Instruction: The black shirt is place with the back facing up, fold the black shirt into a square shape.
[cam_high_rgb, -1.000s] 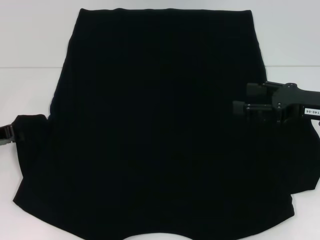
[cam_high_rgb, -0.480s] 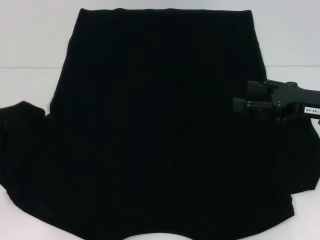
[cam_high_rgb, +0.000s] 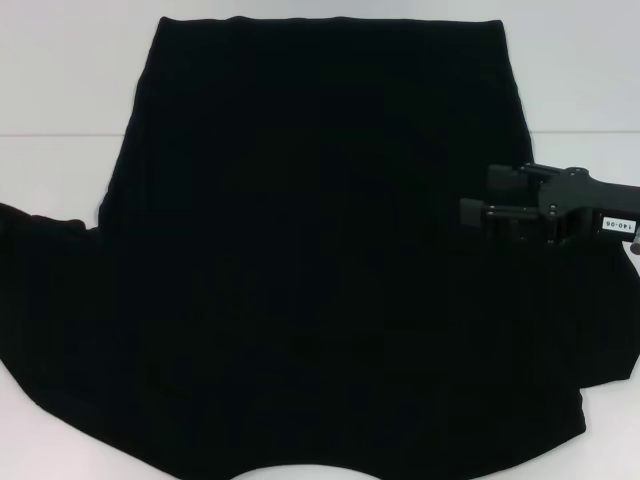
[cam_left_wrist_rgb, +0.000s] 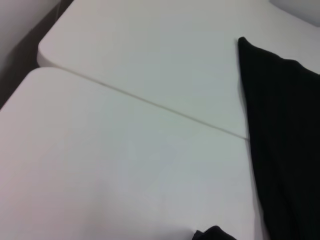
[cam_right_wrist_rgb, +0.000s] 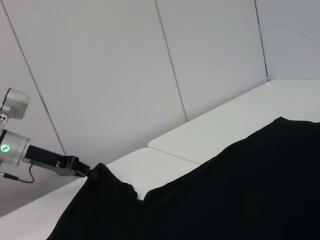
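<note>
Right gripper (cam_high_rgb: 478, 200) over the shirt's (cam_high_rgb: 320, 260) right edge, grip state unclear, left gripper (cam_right_wrist_rgb: 90, 172) at the left sleeve, grip hidden, shirt flat, hem far.

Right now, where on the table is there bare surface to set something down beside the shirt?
The white table is bare at the far left corner, bordered by the black shirt and its spread left sleeve; the left wrist view shows the same open stretch. A narrower patch lies far right, above the right tool. The middle is fully covered, but the near left and near right corners are bare.
</note>
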